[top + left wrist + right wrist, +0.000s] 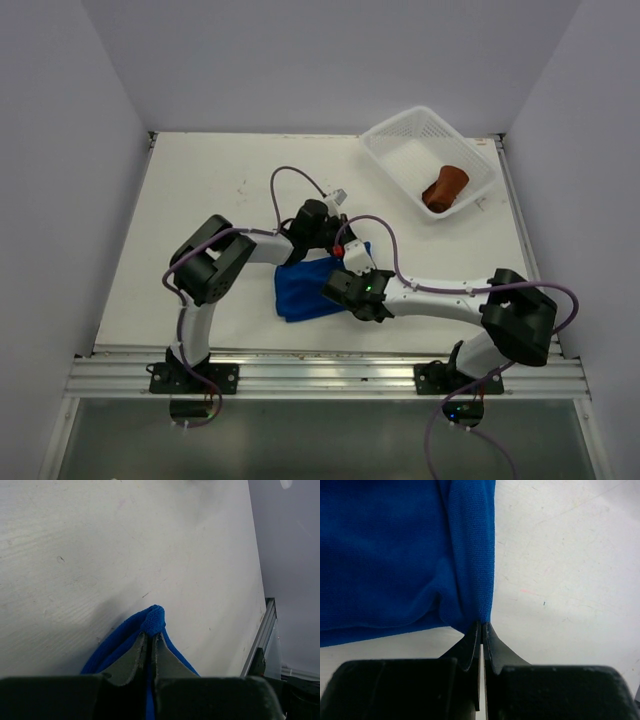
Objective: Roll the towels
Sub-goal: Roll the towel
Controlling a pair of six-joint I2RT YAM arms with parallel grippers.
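blue towel (303, 292) on table (200, 200), near middle, one corner pinched tight in left gripper (150, 641), another pinched tight in right gripper (482, 629); brown towel (445, 187) bundled in basket (400, 130), far right.

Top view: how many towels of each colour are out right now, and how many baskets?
blue towel: 1
rust-brown towel: 1, in the basket
white mesh basket: 1
Total: 3
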